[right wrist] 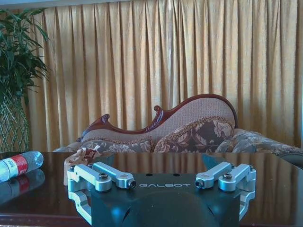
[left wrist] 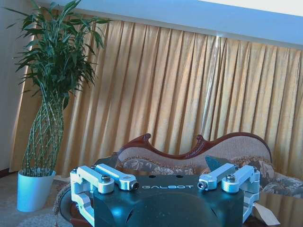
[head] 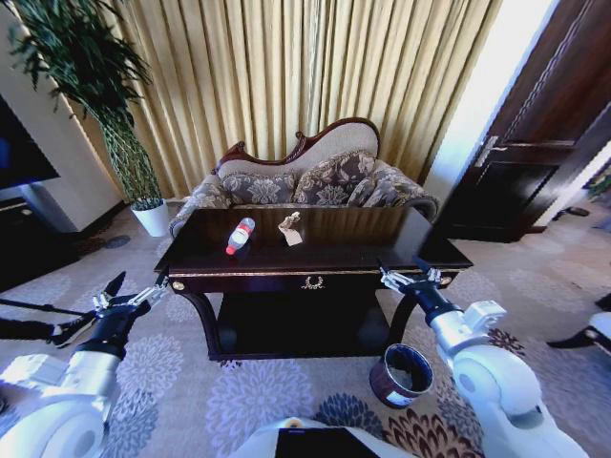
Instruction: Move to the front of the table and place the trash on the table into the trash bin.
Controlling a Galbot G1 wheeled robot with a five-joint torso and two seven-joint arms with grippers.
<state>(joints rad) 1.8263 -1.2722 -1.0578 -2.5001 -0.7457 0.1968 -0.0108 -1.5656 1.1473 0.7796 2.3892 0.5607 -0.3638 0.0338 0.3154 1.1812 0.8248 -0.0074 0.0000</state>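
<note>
On the dark desk (head: 382,239) lie a plastic bottle (head: 241,235) and, just beside it, crumpled paper (head: 290,228). Before the desk's left corner hangs the left gripper (head: 136,299), jaws wide; before its right corner the right gripper (head: 409,276), also wide. Beside the desk's right leg stands the trash bin (head: 401,375).

Table (head: 363,250): dark wood, glossy top reflecting light. Bottle (head: 241,236): clear smooth plastic, lying near the left edge. Paper (head: 290,229): crumpled, matt, resting toward the back edge. Gripper fingers (right wrist: 116,176): dark matt tips on silvery metal links, on dark smooth housing.
</note>
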